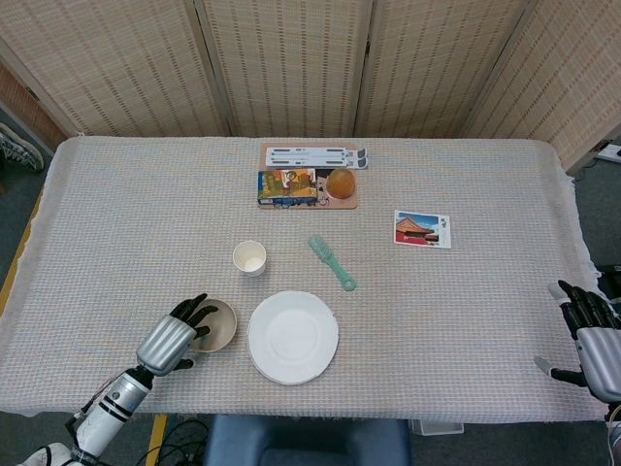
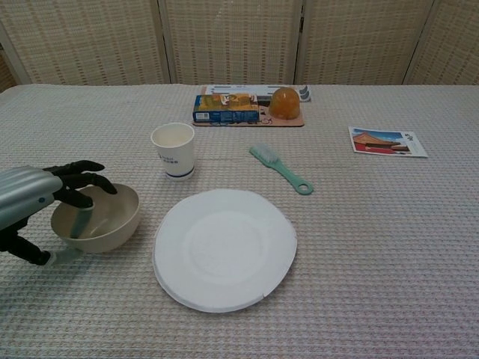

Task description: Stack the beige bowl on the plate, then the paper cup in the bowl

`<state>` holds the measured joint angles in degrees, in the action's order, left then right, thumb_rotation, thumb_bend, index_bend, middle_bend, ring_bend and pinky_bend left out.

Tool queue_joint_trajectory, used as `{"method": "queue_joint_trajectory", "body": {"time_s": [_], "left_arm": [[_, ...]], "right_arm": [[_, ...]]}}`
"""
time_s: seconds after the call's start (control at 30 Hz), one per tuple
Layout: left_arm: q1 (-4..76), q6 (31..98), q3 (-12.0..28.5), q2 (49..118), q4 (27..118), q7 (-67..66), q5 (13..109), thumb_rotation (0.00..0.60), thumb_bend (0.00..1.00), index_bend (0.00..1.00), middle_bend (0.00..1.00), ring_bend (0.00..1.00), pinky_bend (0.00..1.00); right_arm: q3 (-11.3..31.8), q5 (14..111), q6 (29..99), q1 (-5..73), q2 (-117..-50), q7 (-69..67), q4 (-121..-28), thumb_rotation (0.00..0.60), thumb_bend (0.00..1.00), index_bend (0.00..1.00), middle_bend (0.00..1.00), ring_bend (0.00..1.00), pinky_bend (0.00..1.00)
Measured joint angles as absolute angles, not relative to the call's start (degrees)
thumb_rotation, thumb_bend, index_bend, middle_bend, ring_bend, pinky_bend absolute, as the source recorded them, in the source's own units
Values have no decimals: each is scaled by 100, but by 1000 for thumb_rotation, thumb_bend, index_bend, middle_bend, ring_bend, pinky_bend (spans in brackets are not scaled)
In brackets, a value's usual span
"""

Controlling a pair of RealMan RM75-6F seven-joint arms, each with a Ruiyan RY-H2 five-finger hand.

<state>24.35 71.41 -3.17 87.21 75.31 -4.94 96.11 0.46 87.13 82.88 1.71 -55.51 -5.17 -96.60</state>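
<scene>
At the near left of the tabletop [image 2: 389, 247] the left hand [image 2: 30, 196] gripped the beige bowl [image 2: 97, 218]: dark fingers [image 2: 78, 196] hooked over its far-left rim and down inside, thumb low against the outer wall. The bowl was round, plain and deep, sitting upright on the woven cloth just left of the white plate [image 2: 224, 247], apart from it. Behind, between bowl and plate, stood the paper cup [image 2: 174, 149], white with small print, upright. A green brush [image 2: 281, 168] lay further right, then a postcard [image 2: 388, 141].

Both views showed the finger inside the bowl; the head view alone showed the right hand [image 1: 588, 330], over the tabletop's right edge, fingers loosely spread and holding nothing.
</scene>
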Motion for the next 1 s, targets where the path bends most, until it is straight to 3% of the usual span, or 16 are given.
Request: {"method": "queue_joint_trajectory", "body": {"time_s": [0.53,1.0], "left_arm": [[2317,7602,-283,8525,7962,-1044,9776,600,293,648,236,20,198],[2264,7710,-200,8093,9463,-2331,9926,600,293,649,243,20,199]], "right_arm": [[19,8810,8350,153,-5549,-528,-9663,600,132,0,0,0,0],[-28,9045,8539,111,-5517,-717,-9628,600,131,0,0,0,0]]}}
